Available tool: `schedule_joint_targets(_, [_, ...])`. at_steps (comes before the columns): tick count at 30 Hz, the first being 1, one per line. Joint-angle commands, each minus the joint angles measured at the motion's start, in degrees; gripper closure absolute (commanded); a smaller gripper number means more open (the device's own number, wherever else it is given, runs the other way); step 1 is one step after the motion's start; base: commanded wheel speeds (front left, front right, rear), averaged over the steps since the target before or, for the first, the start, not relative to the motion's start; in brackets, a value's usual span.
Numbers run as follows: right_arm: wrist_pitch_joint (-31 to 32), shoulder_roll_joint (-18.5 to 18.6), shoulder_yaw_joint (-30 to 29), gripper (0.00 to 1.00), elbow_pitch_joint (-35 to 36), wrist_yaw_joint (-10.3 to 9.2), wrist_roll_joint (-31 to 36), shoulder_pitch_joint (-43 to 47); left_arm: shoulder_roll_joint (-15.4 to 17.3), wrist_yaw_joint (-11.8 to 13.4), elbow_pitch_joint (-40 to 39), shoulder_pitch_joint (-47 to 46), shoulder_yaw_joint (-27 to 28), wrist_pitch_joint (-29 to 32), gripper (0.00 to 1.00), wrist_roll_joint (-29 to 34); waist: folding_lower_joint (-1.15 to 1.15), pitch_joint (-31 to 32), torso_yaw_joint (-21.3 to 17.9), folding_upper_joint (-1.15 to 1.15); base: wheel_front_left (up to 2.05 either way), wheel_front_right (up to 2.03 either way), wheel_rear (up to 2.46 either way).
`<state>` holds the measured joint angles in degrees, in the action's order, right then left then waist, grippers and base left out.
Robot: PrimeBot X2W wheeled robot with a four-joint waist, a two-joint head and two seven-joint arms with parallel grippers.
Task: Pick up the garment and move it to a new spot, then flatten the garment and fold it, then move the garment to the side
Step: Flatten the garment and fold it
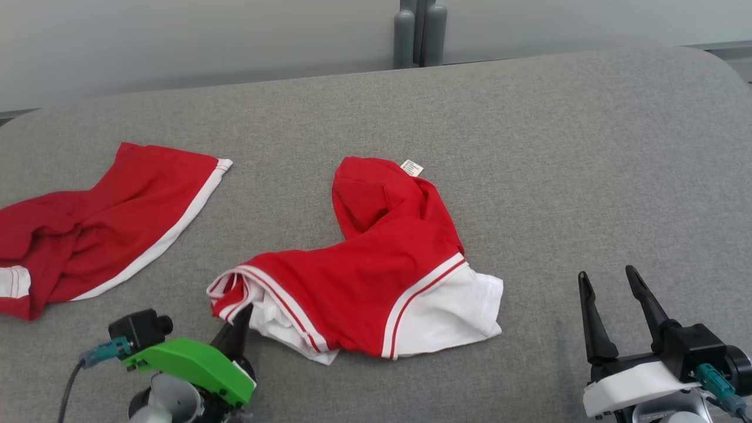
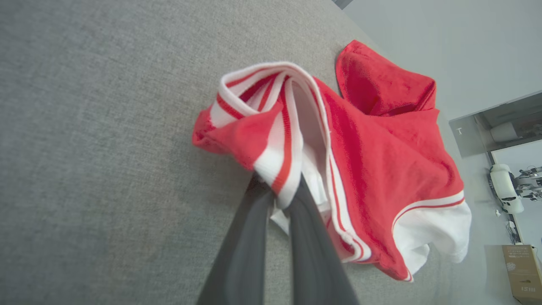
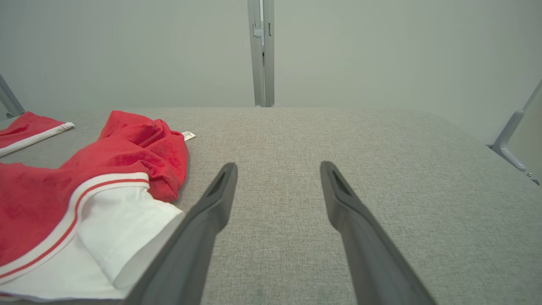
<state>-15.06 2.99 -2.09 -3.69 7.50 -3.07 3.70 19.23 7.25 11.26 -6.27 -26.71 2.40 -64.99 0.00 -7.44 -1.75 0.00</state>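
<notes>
Grip first: the left gripper (image 2: 281,192) has its two dark fingers closed together on the red-and-white striped hem of the garment (image 1: 376,282), a fold of that hem pinched between the tips. In the head view this gripper (image 1: 238,329) meets the cloth at the garment's nearest left corner, close to the near edge of the grey surface (image 1: 529,147).

From that pinch the garment spreads away to the right and toward the far edge. Its long axis runs roughly along the near edge, from the held hem across the red body to a white panel at the right end. A red lobe with a small white label (image 1: 412,167) reaches toward the far edge. The bulk lies crumpled, not flat, around the middle of the surface.

The right gripper (image 1: 607,273) stands with fingers spread wide and nothing between them, near the near-right corner, apart from the white panel. The left arm is clearly the nearer one and already has the cloth, so the lift probably turns on drawing it up from this corner.

A second red garment (image 1: 106,223) lies by the left edge, well apart.
</notes>
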Motion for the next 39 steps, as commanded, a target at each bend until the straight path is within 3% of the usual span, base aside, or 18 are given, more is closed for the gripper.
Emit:
schedule_joint_targets(1, [-0.2,0.2,-0.2,0.00,-0.1,-0.02,0.2,0.0,1.3,-1.8,-3.0,-2.1,1.1,0.4,1.00,-1.0,0.00,0.2,0.1,0.00,0.00,0.00,0.00])
schedule_joint_targets(5, [-0.2,0.2,-0.5,0.00,-0.1,-0.02,0.2,0.6,6.4,-3.1,-12.5,-5.2,1.7,3.9,1.00,0.2,0.00,0.9,0.6,0.00,0.00,0.00,0.00])
schedule_joint_targets(11, [-0.2,0.1,-0.3,0.00,-0.3,-0.02,-0.3,1.0,15.1,-1.0,-28.5,-13.6,3.6,13.4,1.00,1.9,0.00,2.4,1.5,0.00,0.00,0.00,0.00])
schedule_joint_targets(15, [-0.2,0.0,0.1,0.00,-0.6,-0.02,-0.5,1.2,19.5,0.7,-34.8,-21.1,4.9,21.2,1.00,0.6,0.00,3.3,1.5,0.00,0.00,0.00,0.00])
schedule_joint_targets(22, [-0.2,0.0,0.2,0.00,-0.7,-0.02,-1.1,1.1,22.2,3.0,-38.1,-32.8,5.3,30.3,1.00,-0.3,0.00,4.0,0.8,0.00,0.00,0.00,0.00])
schedule_joint_targets(27, [-0.2,0.0,0.4,0.00,-0.9,-0.01,-2.4,0.8,19.3,4.4,-37.3,-40.0,1.7,34.8,1.00,0.8,0.00,3.7,0.4,0.00,0.00,0.00,0.00])
schedule_joint_targets(34, [-0.2,0.0,1.4,0.00,-1.1,-0.02,-4.1,-1.2,8.9,5.1,-31.6,-44.0,-8.0,35.3,1.00,3.5,0.00,2.1,-1.4,0.00,0.00,0.00,0.00])
schedule_joint_targets(39, [-0.2,0.0,2.4,0.00,-0.8,-0.02,-5.0,-3.6,3.3,4.9,-22.8,-46.7,-12.2,33.6,1.00,6.8,0.00,-0.4,-5.6,0.00,0.00,0.00,0.00])
